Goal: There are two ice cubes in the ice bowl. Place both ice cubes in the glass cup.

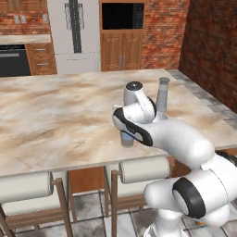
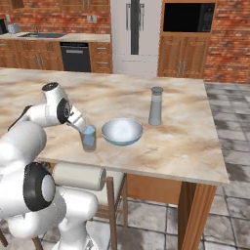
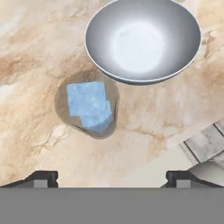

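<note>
Claw (image 3: 112, 177) with tips spread wide at the lower edge of the hand view, gripping nothing, glass cup (image 3: 87, 110) left of centre above them holding both ice cubes (image 3: 89, 106), overlapping and hard to separate, ice bowl (image 3: 143, 41) upper right, beside the cup, on the marble counter (image 3: 39, 52), cup (image 1: 127, 139) mostly hidden behind the arm in the left base view

Pale-blue ice cubes (image 3: 90, 106), grey-brown glass cup (image 3: 86, 109)

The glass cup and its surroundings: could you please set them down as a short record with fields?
glass cup: upright on the counter, beside the ice bowl
ice cubes: both inside the cup
ice bowl: holds no cubes
gripper: open, above the cup, holding nothing
shaker: upright beyond the bowl
</note>
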### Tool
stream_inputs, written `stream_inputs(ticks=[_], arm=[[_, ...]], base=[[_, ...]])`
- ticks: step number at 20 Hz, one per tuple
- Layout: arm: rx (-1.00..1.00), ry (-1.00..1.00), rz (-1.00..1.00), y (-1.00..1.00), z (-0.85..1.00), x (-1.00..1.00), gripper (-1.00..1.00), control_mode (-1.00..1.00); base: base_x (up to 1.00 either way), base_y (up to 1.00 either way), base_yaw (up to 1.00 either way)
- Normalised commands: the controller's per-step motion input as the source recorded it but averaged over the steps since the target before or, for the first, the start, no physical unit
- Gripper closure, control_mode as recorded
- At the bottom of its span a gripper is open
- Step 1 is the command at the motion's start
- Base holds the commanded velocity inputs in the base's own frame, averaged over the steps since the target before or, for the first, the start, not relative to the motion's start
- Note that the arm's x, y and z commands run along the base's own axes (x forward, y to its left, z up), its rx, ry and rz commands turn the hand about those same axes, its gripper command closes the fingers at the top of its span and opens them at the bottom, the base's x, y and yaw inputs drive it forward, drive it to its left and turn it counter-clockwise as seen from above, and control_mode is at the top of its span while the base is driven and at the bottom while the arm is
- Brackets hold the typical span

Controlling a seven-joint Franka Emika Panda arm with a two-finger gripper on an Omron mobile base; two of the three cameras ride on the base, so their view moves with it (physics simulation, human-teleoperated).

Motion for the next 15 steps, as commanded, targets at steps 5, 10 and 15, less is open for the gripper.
stream_inputs(ticks=[5,10,15], arm=[[-0.41,-0.63,0.17,0.0,0.0,-0.98,-1.0,-1.0],[-0.02,-0.07,0.0,0.01,0.07,-0.1,-1.0,-1.0],[0.0,0.0,-0.01,0.0,0.0,-0.01,-1.0,-1.0]], base=[[0.0,0.0,0.0],[0.0,0.0,0.0],[0.0,0.0,0.0]])
